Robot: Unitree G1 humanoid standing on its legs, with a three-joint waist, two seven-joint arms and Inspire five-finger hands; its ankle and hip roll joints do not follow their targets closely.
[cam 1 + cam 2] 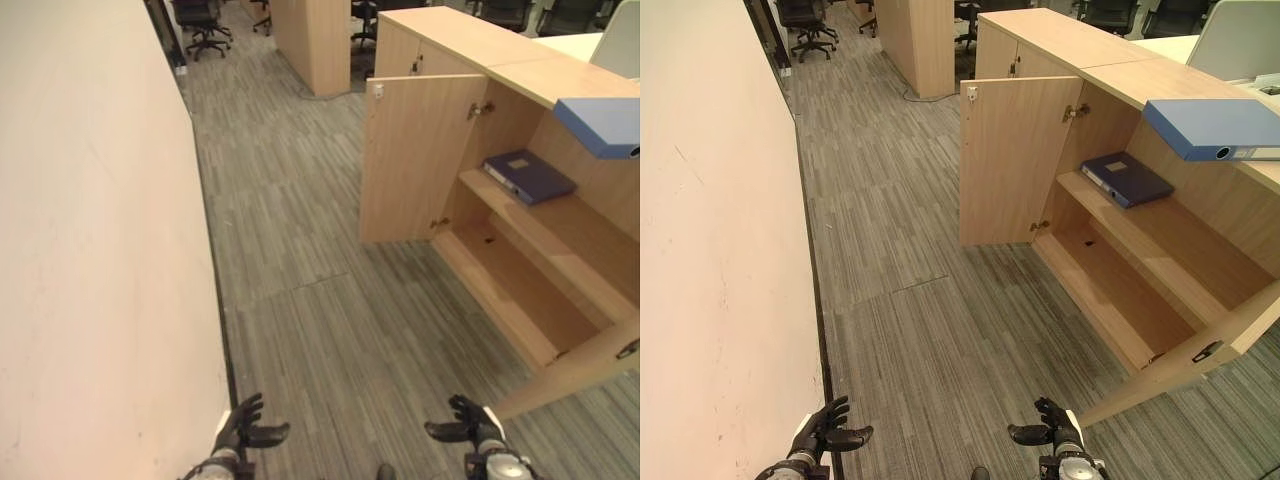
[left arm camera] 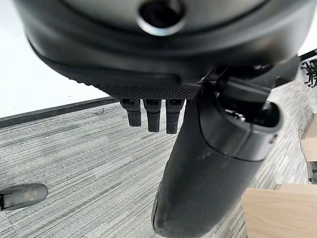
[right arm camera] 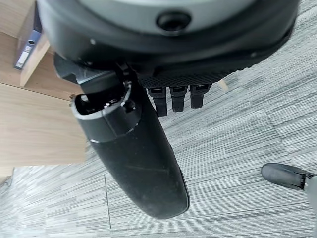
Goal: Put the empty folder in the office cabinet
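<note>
Blue folder flat on upper shelf of open wooden cabinet, second folder on top (right eye view), left hand and right hand low over carpet, fingers apart, empty.

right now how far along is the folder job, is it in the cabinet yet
Looks done: a dark blue folder lies flat on the middle shelf of the open cabinet. In hand: nothing; the left hand and right hand are low over the carpet, fingers relaxed. A second, lighter blue folder sits on the cabinet top. Left: perhaps closing the doors; whether the shelved folder is the empty one can't be told.
</note>
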